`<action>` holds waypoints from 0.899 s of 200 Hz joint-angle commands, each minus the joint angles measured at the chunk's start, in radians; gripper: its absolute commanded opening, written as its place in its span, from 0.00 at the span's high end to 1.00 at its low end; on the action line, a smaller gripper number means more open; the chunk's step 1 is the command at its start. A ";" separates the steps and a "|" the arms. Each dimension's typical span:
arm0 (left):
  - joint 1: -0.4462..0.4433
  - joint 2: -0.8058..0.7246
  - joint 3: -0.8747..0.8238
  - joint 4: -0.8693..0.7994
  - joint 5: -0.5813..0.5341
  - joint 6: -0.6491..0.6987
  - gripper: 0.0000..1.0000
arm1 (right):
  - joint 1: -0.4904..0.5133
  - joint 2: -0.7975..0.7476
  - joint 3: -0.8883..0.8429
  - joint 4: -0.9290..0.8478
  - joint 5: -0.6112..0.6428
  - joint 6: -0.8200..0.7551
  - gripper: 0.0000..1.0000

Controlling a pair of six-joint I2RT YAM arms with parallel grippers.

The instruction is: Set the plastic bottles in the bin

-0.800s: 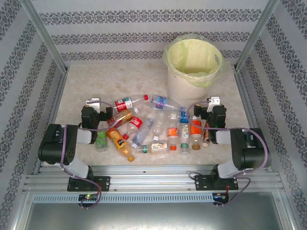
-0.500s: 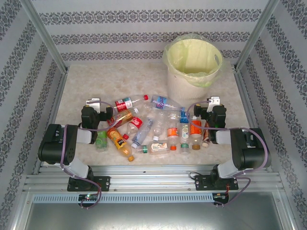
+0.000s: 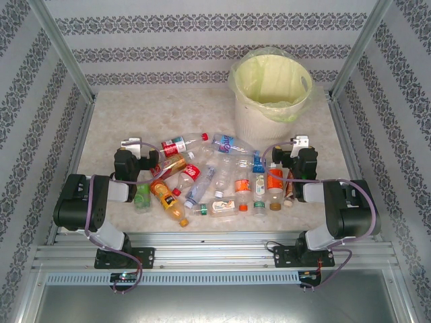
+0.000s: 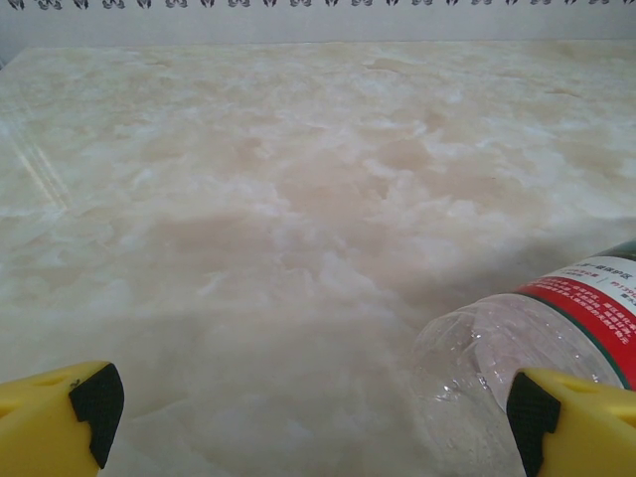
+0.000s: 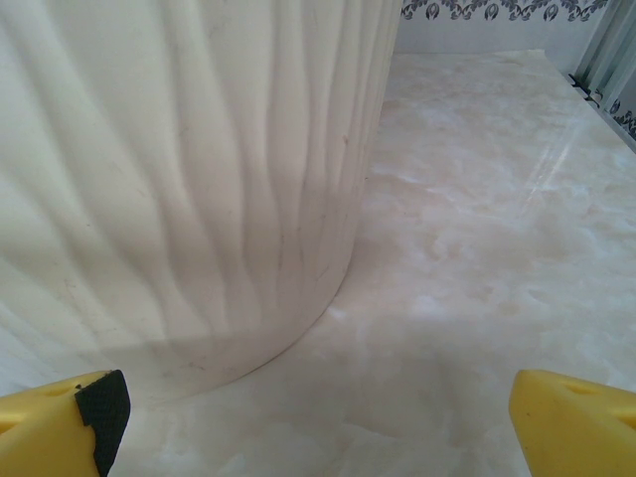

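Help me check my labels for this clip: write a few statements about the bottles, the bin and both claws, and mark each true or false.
1. The bin stands upright at the far right of the table. True.
2. The plastic bottles are already in the bin. False: they lie loose on the table.
3. The left claw is open and empty. True.
4. The right claw is shut on a bottle. False: it is open and empty, facing the bin's wall.
5. A red-labelled clear bottle lies close by the left claw. True.
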 commanded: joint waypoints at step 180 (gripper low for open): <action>-0.139 -0.482 0.227 -0.712 -0.180 -0.073 0.00 | 0.016 -0.481 0.251 -0.893 0.118 0.253 0.02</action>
